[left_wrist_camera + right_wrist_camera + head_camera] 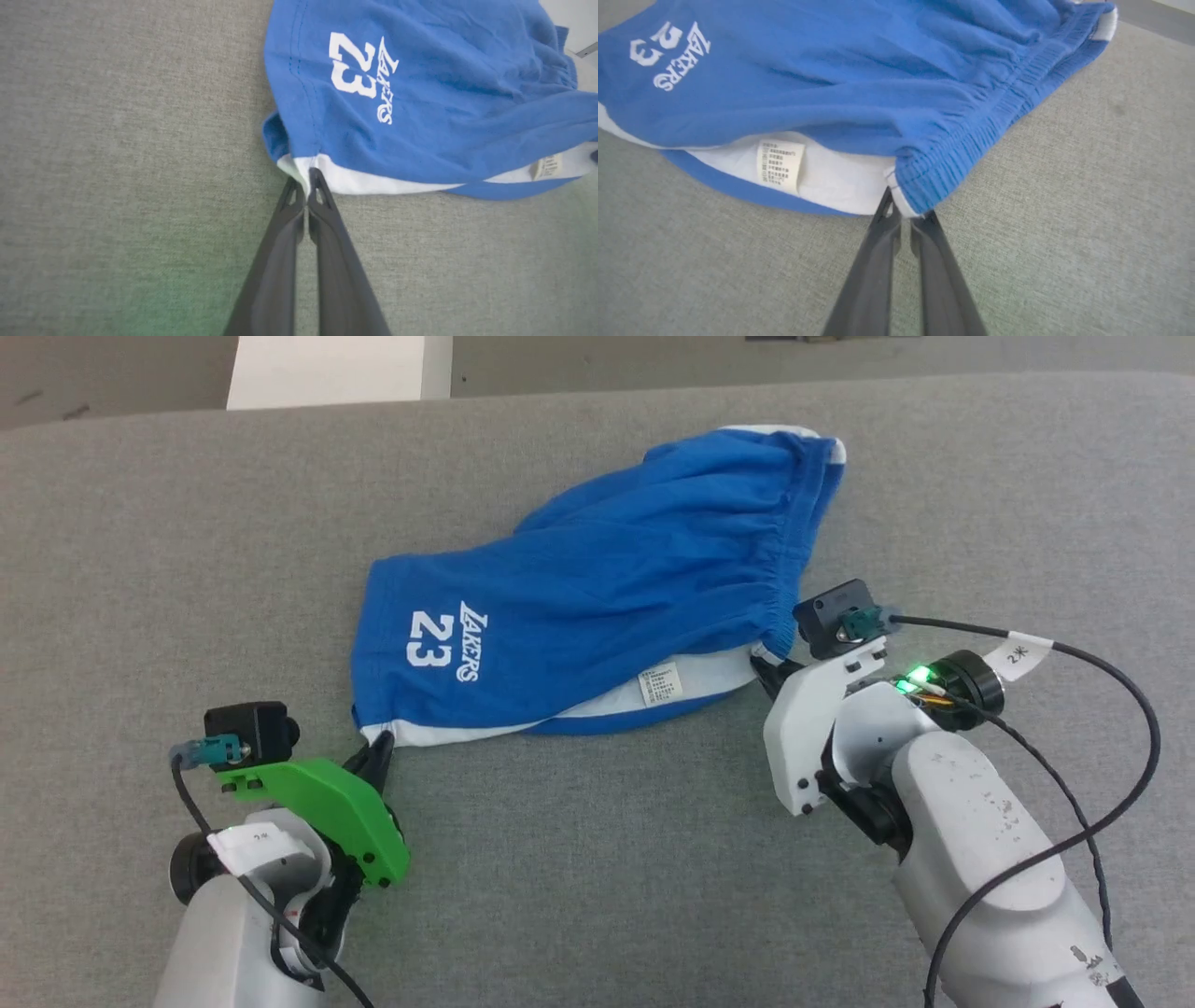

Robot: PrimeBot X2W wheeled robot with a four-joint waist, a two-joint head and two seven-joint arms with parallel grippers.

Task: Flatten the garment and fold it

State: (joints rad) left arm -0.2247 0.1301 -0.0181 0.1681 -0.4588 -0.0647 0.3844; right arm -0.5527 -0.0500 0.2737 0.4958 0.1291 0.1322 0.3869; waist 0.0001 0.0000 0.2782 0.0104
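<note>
**Both grippers pinched onto the near edge of the shorts**

The left gripper (pixel 379 754) is clenched. Its two dark fingers (pixel 292 200) are drawn together on the white trim at the hem corner of the basketball shorts (pixel 607 579), and the left wrist view shows a sliver of white cloth caught between the tips. The right gripper (pixel 771 674) is also closed. Its fingers (pixel 878 247) nip the near end of the gathered waistband (pixel 795 551), where the blue elastic meets a white stripe.

The shorts lie slantwise on the grey fabric tabletop (pixel 597 877), with the hem toward the robot's left and the waistband to the right and farther away. They are rumpled rather than flat. The "LAKERS 23" print (pixel 448 639) faces up near the hem. Along the near edge, which runs from one gripper to the other, a white layer shows from under the blue top layer. It carries a small care label (pixel 659 685).

Bare grey surface surrounds the garment: a broad stretch to the left, a band between the near edge and the robot, and more to the right. There a black cable (pixel 1134 728) from the right arm loops above it. The far waistband corner lies close to the table's far edge (pixel 934 381) but short of it. Beyond that edge stands a white panel (pixel 336 369).
</note>
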